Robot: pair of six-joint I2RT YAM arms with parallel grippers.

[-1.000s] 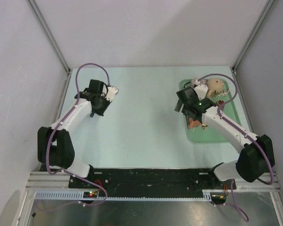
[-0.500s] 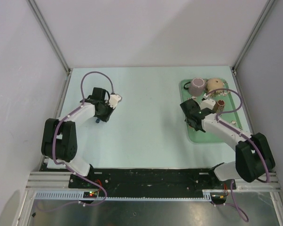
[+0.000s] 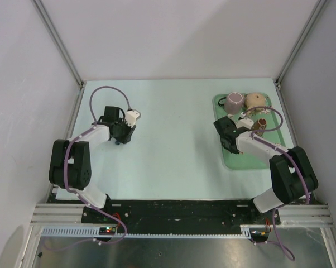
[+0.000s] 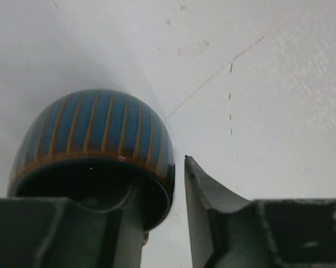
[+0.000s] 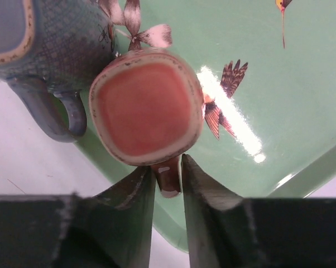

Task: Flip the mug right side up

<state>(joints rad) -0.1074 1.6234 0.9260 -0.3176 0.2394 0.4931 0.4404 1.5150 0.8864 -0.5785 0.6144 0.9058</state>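
Note:
An orange-red mug (image 5: 145, 106) stands on the green tray (image 5: 268, 84), turning a flat reddish face with a pale ring toward the right wrist camera. Its handle (image 5: 168, 180) points at the camera, and my right gripper (image 5: 168, 163) is closing on it, one finger on either side of it. From above, that gripper (image 3: 230, 145) hides this mug. On the left, a blue mug with orange stripes (image 4: 95, 125) rests on the table, dark opening toward the left wrist camera. My left gripper (image 4: 157, 184) is open. One finger is inside the mug; the other finger (image 4: 204, 192) stands just clear of the rim.
A teal mug (image 5: 56, 39) with a handle sits right beside the orange one on the tray (image 3: 252, 159). At the tray's far end are a mauve mug (image 3: 234, 101), a tan round object (image 3: 256, 99) and a brown ribbed cup (image 3: 262, 124). Walls enclose the table.
My right gripper came down and a little nearer, and began closing on the orange mug's handle. My left gripper's jaws opened off the blue mug's rim.

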